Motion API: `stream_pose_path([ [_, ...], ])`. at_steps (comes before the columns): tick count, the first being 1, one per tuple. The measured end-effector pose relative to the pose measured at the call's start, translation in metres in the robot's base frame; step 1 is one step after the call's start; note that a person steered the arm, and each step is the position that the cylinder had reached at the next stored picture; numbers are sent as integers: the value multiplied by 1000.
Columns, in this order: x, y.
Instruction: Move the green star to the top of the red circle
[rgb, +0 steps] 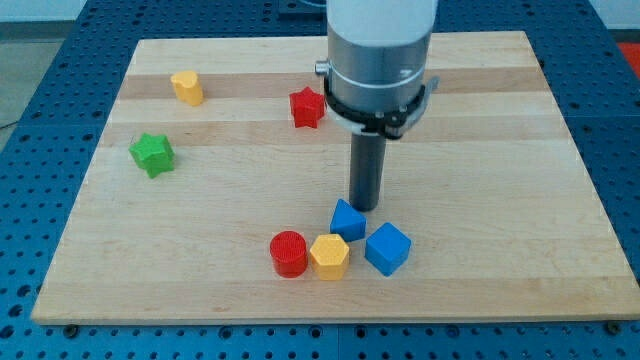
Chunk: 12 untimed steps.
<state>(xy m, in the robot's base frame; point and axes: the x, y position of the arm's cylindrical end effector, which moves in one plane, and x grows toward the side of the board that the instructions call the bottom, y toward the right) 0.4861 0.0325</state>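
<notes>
The wooden board (560, 200) lay on a blue perforated table (620, 120). The arm carried no fingers at all, only a dark rod, and my tip (364, 207) stood on the board just above a small blue block (347, 220), close enough that I could not tell whether they touched. The green star (152, 154) sat well apart at the view's left, nowhere near the tip. The red circle (289, 253) stood near the view's bottom, touching a yellow hexagon (329, 257) on its right; a blue cube (387, 248) sat just beyond that. A red star (307, 107) and another yellow block (187, 87) lay toward the view's top. There were no containers; every block rested directly on the board.
</notes>
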Motion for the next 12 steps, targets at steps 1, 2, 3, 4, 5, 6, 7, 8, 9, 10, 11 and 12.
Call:
stream_pose_path([
  [1, -31, -33],
  [2, -7, -109],
  [3, 38, -192],
  [4, 31, -305],
  [5, 17, -336],
  [6, 5, -337],
  [7, -25, -337],
  [8, -77, -332],
  [9, -92, -271],
  [10, -56, -178],
  [11, -46, -153],
  [12, -79, -212],
])
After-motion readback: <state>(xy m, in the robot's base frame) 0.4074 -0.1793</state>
